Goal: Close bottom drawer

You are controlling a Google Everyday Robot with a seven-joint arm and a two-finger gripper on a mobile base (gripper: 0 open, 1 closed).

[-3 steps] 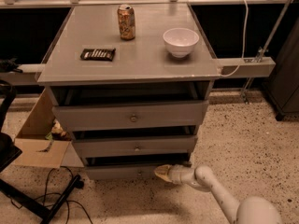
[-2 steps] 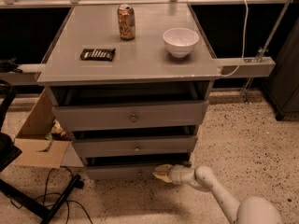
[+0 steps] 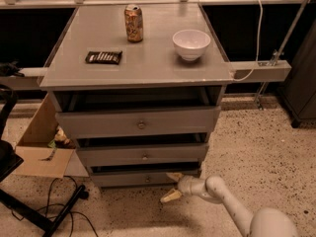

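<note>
The bottom drawer (image 3: pixel 133 178) is the lowest, slimmest grey front of the grey cabinet (image 3: pixel 138 68), with a small round knob (image 3: pixel 147 179). It stands out only slightly, with a thin dark gap above it. My gripper (image 3: pixel 173 186) is low at the drawer's right end, just in front of its face. Its two cream fingers (image 3: pixel 171 196) are spread apart and hold nothing. The white arm runs back to the lower right.
Above are the middle drawer (image 3: pixel 143 155) and the tall top drawer (image 3: pixel 138 123), both slightly out. On the cabinet top stand a can (image 3: pixel 134 22), a white bowl (image 3: pixel 191 44) and a dark snack bar (image 3: pixel 103 57). A cardboard box (image 3: pixel 42 142) and cables lie at left.
The gripper's lower finger has dropped a little and the fingers stand wider apart. The drawer has moved slightly inward.
</note>
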